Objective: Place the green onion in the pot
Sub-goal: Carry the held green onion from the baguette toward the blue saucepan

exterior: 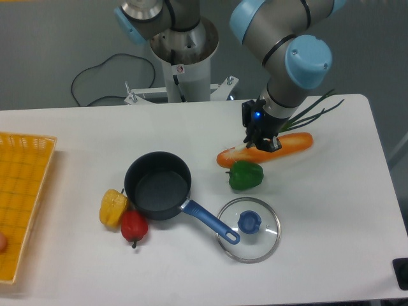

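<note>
Reaching for the green onion, we find only its leaves showing behind the gripper, beside the carrot. We cannot tell whether the claw is open or closed. We might pinch the carrot instead; the pot sits well apart.

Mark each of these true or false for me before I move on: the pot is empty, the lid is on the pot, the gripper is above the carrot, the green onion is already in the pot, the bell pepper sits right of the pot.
1. The pot is empty. True.
2. The lid is on the pot. False: it lies on the table by the pot's handle.
3. The gripper is above the carrot. True.
4. The green onion is in the pot. False: its leaves show behind the gripper, beyond the carrot.
5. The bell pepper sits right of the pot. True.
</note>
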Robot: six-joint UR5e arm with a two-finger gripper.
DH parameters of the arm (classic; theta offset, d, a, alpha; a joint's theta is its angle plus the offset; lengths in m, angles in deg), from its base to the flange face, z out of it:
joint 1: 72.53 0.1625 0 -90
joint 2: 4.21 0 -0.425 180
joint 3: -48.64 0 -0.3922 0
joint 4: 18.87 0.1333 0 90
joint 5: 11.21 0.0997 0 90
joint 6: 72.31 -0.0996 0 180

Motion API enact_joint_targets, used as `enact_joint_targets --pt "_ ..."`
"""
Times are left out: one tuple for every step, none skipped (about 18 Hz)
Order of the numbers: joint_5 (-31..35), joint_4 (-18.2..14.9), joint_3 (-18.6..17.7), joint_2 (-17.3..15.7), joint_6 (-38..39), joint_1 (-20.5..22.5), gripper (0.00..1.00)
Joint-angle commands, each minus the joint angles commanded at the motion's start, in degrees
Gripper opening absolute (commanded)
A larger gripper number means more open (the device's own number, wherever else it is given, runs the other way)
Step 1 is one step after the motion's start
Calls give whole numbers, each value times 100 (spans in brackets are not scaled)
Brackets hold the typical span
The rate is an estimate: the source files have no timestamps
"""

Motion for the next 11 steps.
enact_joint_targets --pt "0 0 9 0 27 0 2" --pt "-17 9 -26 0 18 0 2" --pt "-52 0 17 0 27 9 2" --pt "-62 0 70 0 36 9 2" --pt "-62 -9 88 0 79 0 2" --pt "-70 -9 88 0 149 0 2" --pt "-70 -17 88 0 202 0 2" --pt "-70 -26 88 -17 272 0 2" --pt "-79 -44 88 -18 316 9 2" --pt "-97 -44 79 -18 343 9 2" --pt "-149 -44 79 -18 369 0 2"
